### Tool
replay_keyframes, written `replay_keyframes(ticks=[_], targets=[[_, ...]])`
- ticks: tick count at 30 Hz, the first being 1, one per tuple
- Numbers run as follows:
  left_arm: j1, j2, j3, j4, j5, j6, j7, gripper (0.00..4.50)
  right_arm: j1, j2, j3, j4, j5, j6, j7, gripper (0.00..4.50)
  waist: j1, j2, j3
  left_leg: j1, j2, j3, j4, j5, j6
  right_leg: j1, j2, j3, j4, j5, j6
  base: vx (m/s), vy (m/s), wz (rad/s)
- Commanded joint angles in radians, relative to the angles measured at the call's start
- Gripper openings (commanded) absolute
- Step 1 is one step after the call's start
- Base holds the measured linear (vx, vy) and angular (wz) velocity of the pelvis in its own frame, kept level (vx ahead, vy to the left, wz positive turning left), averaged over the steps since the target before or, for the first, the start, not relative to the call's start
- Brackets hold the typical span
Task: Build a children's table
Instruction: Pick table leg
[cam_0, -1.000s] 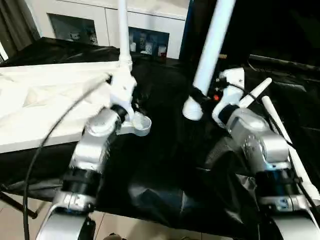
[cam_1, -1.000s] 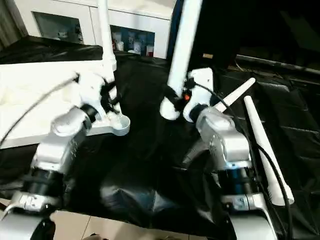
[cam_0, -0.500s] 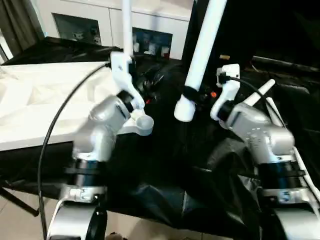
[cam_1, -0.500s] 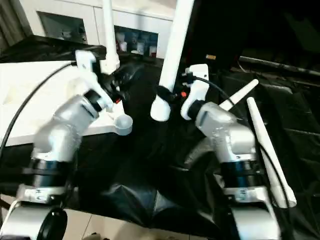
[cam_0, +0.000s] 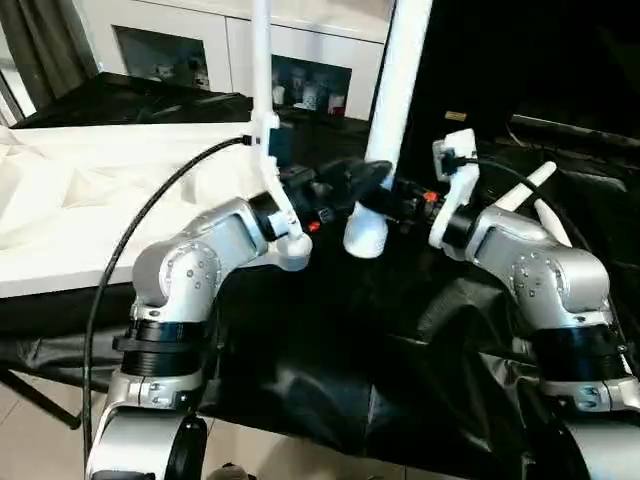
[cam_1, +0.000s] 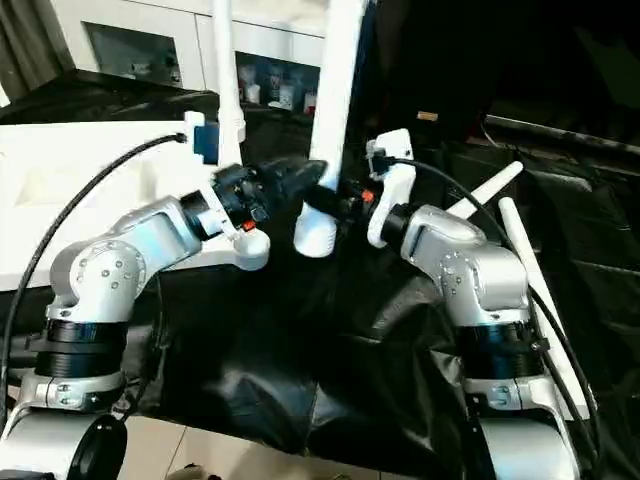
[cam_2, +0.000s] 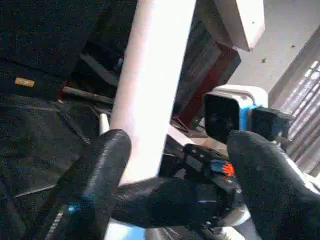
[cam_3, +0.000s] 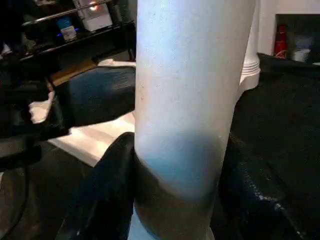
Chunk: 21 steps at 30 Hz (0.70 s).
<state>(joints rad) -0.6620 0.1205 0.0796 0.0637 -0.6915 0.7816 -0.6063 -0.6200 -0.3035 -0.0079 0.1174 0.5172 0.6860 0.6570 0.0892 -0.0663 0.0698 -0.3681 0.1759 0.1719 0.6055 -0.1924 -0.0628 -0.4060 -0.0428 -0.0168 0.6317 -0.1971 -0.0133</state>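
L gripper (cam_0: 345, 190) has let go of the fitted leg (cam_0: 262, 60) on the tabletop (cam_0: 90, 200); fingers now wide, reaching twd the 2nd leg (cam_0: 395, 90), upright in R gripper (cam_1: 330, 200)'s clamp; looks like a handover before socketing.

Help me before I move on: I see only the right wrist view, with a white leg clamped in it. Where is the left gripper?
Observer: The left gripper is open, close beside the held leg, near the right gripper.
Operator: Is any leg fitted?
Observer: Yes, a standing leg rises upright from the table top.
Operator: Any free socket nearby?
Observer: An empty corner socket sits just to the robot's left of the held leg's lower end.
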Motion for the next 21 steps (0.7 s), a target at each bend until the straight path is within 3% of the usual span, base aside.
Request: replay_keyframes(ticks=[1, 6, 9, 17, 18, 21], targets=[[-0.006, -0.002, -0.023, 0.005, 0.009, 0.011, 0.002, 3.99, 0.005, -0.015, 0.01, -0.039, 0.02, 0.02, 0.02, 1.89, 0.001, 0.004, -0.079, 0.009, 0.039, -0.006, -0.057, -0.037, 0.022, 0.067, -0.075, 0.038, -0.061, -0.006, -0.218, 0.0, 0.0, 0.0], [-0.028, -0.019, 0.003, 0.025, -0.029, 0.023, -0.016, 4.47, 0.034, -0.038, 0.054, -0.088, 0.025, 0.042, 0.079, 1.89, 0.003, 0.002, -0.079, 0.009, 0.039, -0.007, -0.057, -0.037, 0.025, 0.068, -0.077, 0.038, -0.062, -0.007, -0.218, 0.0, 0.0, 0.0], [-0.038, -0.017, 0.01, 0.04, -0.041, 0.028, -0.025, 4.5, 0.046, -0.05, 0.074, -0.109, 0.025, 0.049, 0.106, 1.89, 0.003, 0.004, -0.079, 0.01, 0.04, -0.007, -0.057, -0.044, 0.022, 0.066, -0.078, 0.038, -0.063, -0.027, -0.219, 0.0, 0.0, 0.0], [-0.082, 0.003, 0.04, 0.113, -0.036, 0.016, -0.03, 4.5, 0.06, -0.064, 0.088, -0.133, 0.018, 0.059, 0.132, 1.89, 0.003, 0.005, -0.079, 0.01, 0.039, -0.008, -0.057, -0.043, 0.017, 0.066, -0.078, 0.038, -0.063, -0.024, -0.216, 0.0, 0.0, 0.0], [-0.084, 0.003, 0.046, 0.114, -0.044, 0.022, -0.029, 4.21, 0.061, -0.065, 0.088, -0.134, 0.019, 0.059, 0.133, 1.89, 0.004, 0.005, -0.08, 0.01, 0.039, -0.008, -0.057, -0.043, 0.016, 0.067, -0.078, 0.038, -0.063, -0.019, -0.219, 0.0, 0.0, 0.0], [-0.087, 0.01, 0.048, 0.111, -0.061, 0.051, -0.04, 4.14, 0.065, -0.07, 0.093, -0.14, 0.019, 0.058, 0.141, 1.89, 0.005, 0.007, -0.081, 0.009, 0.04, -0.009, -0.056, -0.04, 0.016, 0.068, -0.079, 0.037, -0.059, -0.004, -0.228, 0.0, 0.0, 0.0]])
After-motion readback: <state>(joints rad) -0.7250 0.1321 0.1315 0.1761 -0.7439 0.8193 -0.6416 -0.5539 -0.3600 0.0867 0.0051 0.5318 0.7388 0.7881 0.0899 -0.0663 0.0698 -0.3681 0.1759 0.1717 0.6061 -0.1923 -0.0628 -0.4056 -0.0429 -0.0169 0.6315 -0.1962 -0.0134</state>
